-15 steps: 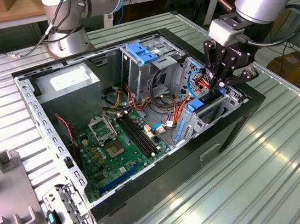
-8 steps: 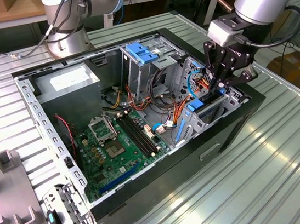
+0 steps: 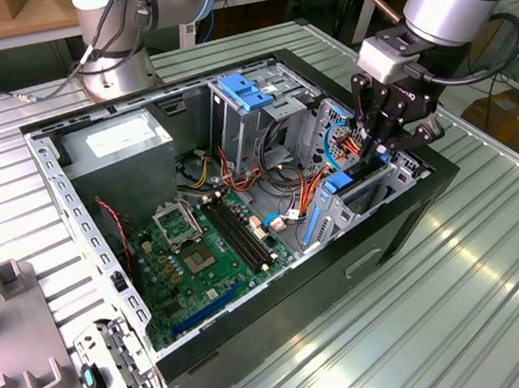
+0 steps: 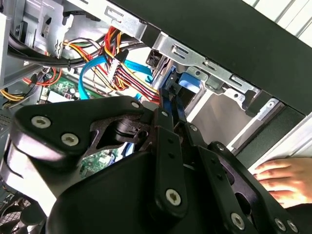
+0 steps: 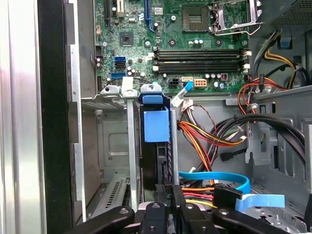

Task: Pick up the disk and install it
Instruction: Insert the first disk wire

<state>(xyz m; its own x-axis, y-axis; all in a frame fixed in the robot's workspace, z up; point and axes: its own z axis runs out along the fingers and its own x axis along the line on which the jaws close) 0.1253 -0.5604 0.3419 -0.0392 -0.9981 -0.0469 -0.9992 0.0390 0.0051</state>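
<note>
The gripper [image 3: 379, 145] is seen lowered into the open computer case [image 3: 260, 342] at the exterior view's right, beside the drive bay near the case's front wall. In the first wrist view, the disk [image 5: 157, 146] is held edge-on between the narrowly closed jaws, standing upright in the grey bay slot, its blue rail [image 5: 156, 126] facing the motherboard [image 5: 170, 39]. A person's hand [image 4: 285, 178] rests outside the case in the second wrist view.

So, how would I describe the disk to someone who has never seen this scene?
Find the open computer case, then the grey drive bay in its corner under the arm's hand. The disk stands on edge in that bay, pinched by the hand; unlike the bare metal slots beside it, it carries blue plastic.
</note>
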